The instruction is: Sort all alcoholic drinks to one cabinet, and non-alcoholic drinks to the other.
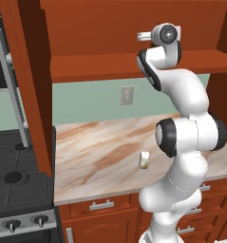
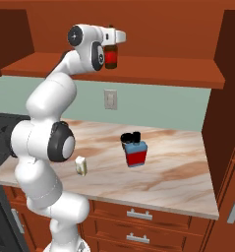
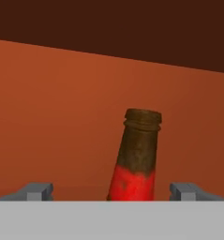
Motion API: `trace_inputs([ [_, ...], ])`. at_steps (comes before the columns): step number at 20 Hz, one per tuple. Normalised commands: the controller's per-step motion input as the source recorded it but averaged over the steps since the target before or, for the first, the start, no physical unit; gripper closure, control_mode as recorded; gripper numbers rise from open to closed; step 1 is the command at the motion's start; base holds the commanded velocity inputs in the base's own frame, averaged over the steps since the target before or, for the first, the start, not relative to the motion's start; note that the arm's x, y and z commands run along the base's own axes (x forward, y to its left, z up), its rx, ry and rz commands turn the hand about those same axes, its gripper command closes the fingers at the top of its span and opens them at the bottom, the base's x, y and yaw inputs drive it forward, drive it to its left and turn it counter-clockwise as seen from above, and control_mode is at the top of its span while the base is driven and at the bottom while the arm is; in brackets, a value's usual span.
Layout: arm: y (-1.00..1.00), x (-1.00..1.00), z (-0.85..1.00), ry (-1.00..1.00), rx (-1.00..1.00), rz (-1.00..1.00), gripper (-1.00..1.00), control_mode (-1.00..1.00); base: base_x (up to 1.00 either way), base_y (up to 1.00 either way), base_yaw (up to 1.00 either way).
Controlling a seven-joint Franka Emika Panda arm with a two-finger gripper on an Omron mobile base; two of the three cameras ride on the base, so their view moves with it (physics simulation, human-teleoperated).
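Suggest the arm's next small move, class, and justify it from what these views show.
Probably close the gripper on the bottle neck at the cabinet shelf. The brown bottle stands there between the wide-open fingertips of the gripper, neither touching it. The squat red bottle and cream carton sit on the counter unsorted.

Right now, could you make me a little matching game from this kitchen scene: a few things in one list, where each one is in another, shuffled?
Things:
1. brown bottle
2. red bottle
3. cream carton
4. gripper

Places or states:
A. on the marble counter, nearest the arm's base
B. open, one fingertip on each side of a bottle neck
C. on the cabinet shelf
D. mid-counter, beside a dark cup

Pairs: 1-C, 2-D, 3-A, 4-B
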Motion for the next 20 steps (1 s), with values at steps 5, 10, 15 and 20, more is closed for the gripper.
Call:
trace_inputs([
  [5, 0.0, -0.08, 0.0, -0.03, 0.0, 0.01, -1.0, -1.0, 0.0, 0.0, 0.0],
  [10, 0.0, -0.32, 0.01, -0.06, 0.0, 0.01, -1.0, -1.0, 0.0, 0.0, 0.0],
  [15, 0.0, -0.47, 0.03, -0.05, 0.0, 0.02, -1.0, -1.0, 0.0, 0.0, 0.0],
  [20, 0.0, -0.58, 0.04, -0.01, 0.0, 0.04, -1.0, -1.0, 0.0, 0.0, 0.0],
])
